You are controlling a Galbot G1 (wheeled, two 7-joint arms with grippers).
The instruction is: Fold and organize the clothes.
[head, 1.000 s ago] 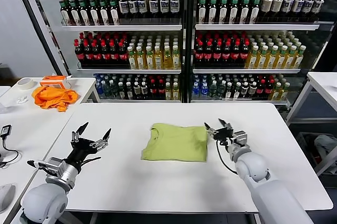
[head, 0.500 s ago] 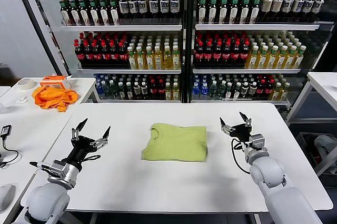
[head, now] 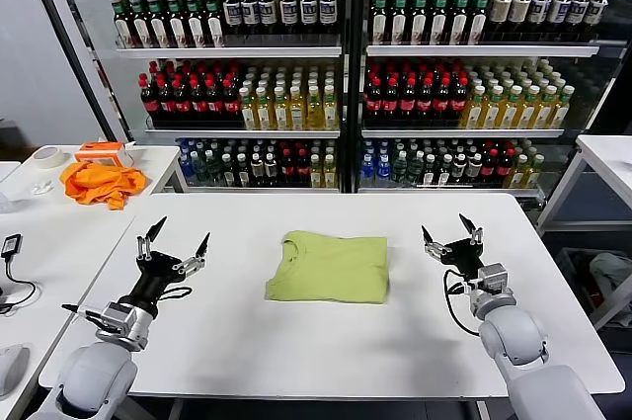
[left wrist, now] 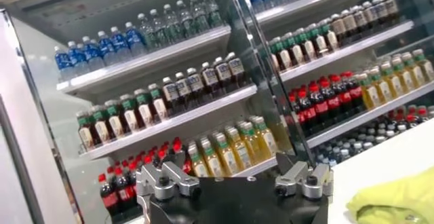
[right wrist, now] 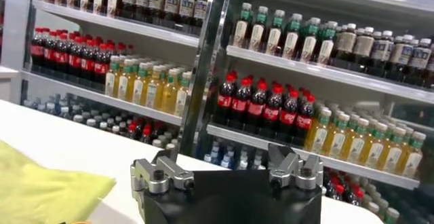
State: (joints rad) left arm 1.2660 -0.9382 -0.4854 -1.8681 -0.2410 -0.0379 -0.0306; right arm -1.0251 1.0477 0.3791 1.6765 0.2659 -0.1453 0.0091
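The lime T-shirt (head: 330,267) lies folded into a flat rectangle in the middle of the white table (head: 326,351). A corner of it shows in the left wrist view (left wrist: 397,201) and in the right wrist view (right wrist: 41,191). My left gripper (head: 176,242) is open and empty, raised above the table well left of the shirt. My right gripper (head: 450,235) is open and empty, raised above the table to the right of the shirt. Neither touches the shirt.
Glass-door coolers full of bottles (head: 346,74) stand behind the table. A side table on the left holds a bright orange cloth (head: 99,183), an orange box (head: 104,152) and a tape roll (head: 45,156). Another white table (head: 607,158) stands at the right.
My right gripper has drawn back to the right, away from the shirt's right edge, and lifted. My left gripper has shifted slightly. The shirt has not moved.
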